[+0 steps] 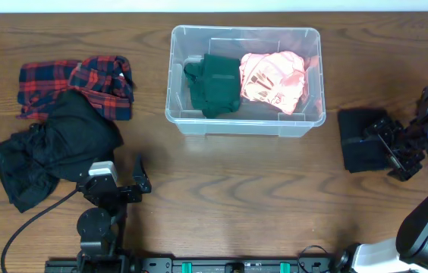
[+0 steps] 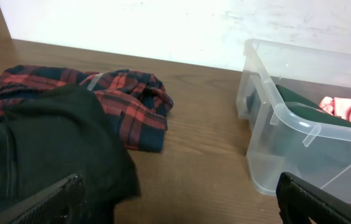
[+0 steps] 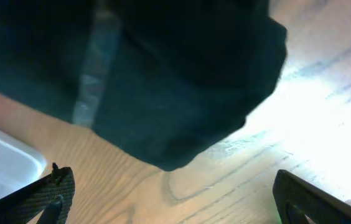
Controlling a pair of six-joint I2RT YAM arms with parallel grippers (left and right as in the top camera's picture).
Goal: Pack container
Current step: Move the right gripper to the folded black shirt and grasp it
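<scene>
- Overhead: clear rectangular plastic container [image 1: 244, 123], partly filled.
- Left fingers [image 2: 51, 199], right fingers [image 3: 38, 196]: spread wide, nothing held.
- Black folded cloth [image 1: 362, 140]: likely unfolded if one layer is pinched.

wooden table [image 1: 237, 189] | on it — container [image 1: 244, 127], plaid shirt [image 1: 47, 80], black garment [image 1: 62, 136], black cloth [image 1: 358, 140]

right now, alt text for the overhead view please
A clear plastic rectangular bin on a wooden table holds a folded dark green garment and a pink patterned cloth. Left of it lie a red-and-navy plaid cloth and a crumpled black garment; right, a folded black cloth sits by the right pincer.
</scene>
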